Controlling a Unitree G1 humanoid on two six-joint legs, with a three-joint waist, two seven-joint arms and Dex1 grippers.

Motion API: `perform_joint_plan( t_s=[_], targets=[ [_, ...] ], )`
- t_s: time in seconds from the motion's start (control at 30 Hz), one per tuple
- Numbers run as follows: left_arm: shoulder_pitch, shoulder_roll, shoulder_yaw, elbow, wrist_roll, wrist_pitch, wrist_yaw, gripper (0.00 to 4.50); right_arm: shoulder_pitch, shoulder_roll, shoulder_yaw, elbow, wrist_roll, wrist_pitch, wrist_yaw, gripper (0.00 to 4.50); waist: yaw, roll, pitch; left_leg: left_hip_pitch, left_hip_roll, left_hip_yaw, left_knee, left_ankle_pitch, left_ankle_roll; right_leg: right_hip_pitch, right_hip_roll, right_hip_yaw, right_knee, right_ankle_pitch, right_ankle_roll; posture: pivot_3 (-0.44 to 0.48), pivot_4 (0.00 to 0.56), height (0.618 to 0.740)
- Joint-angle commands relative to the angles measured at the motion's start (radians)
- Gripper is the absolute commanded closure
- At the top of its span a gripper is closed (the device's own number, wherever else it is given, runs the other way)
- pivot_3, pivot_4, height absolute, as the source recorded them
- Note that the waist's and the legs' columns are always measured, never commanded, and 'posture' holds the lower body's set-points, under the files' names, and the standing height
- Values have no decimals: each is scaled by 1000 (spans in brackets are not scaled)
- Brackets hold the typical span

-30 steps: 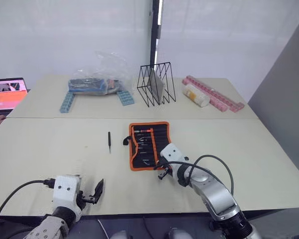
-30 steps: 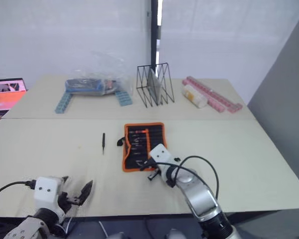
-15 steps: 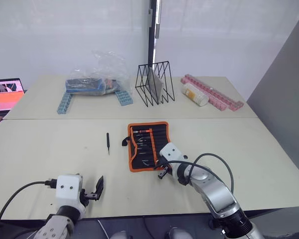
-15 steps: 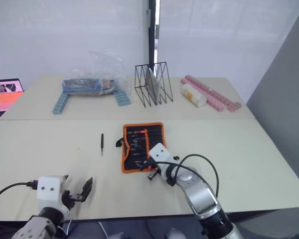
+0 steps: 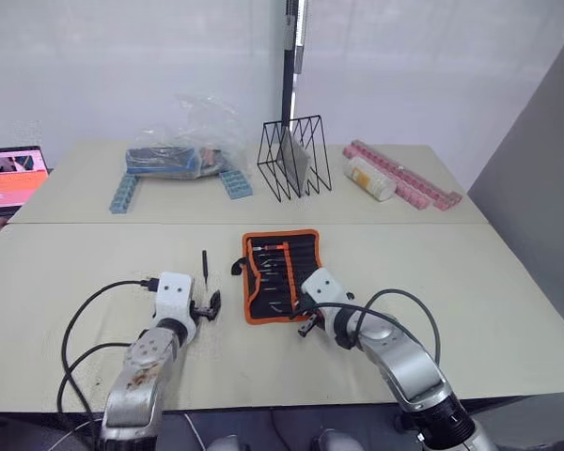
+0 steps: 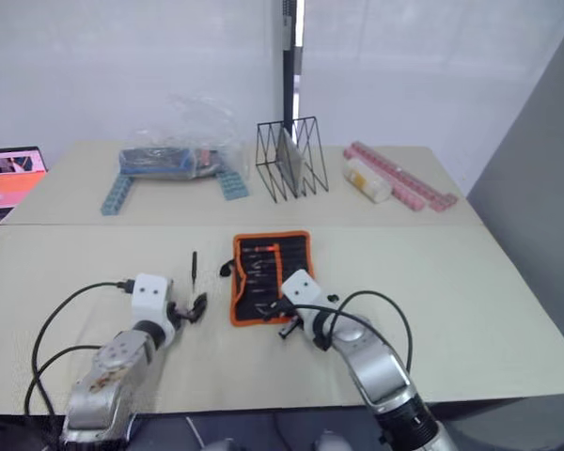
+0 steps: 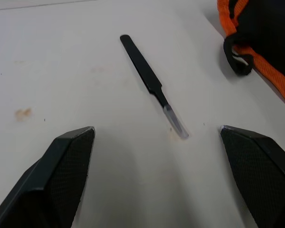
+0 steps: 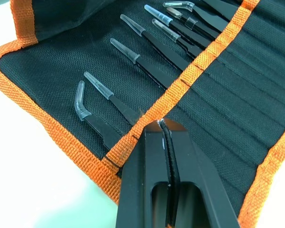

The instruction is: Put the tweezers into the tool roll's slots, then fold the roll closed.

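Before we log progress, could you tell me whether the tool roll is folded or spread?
Spread: the tool roll lies flat, inner slots and tweezers showing.

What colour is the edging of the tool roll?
Orange, around the black tool roll; the right wrist view shows it best.

wire rack (image 5: 295,158) | blue bars (image 5: 123,195) | pink bars (image 5: 404,176) | laptop (image 5: 12,176)

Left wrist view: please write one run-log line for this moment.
left end effector: open, loose tweezers ahead | right end effector: shut at tool roll stripe
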Motion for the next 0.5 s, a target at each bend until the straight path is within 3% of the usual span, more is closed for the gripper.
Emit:
perform_joint_plan(
  t_s=[0.03,0.13,0.23,0.5],
  targets=[
    [-48,-40,19,62,17,62,85,5,55,-13,41,115,-8,72,4,4500,5,0,-1,0,0,0,0,0,0,0,0,0,0,0,0,0,150,737],
    [-77,-52,12,100,21,65,103,5,59,-11,41,112,-9,73,2,4500,9,0,-2,1,0,0,0,0,-1,1,0,0,1,0,0,0,150,737],
    [-120,-57,-2,145,23,60,111,752,62,-10,44,108,-8,74,1,4500,14,3,-4,2,0,0,0,1,-1,0,0,0,3,0,0,0,150,737],
    [-152,-58,-22,191,9,37,93,3355,66,-9,44,100,-7,80,-2,4500,14,3,-4,3,0,0,0,1,-2,1,0,0,4,0,0,0,150,737]
  ],
)
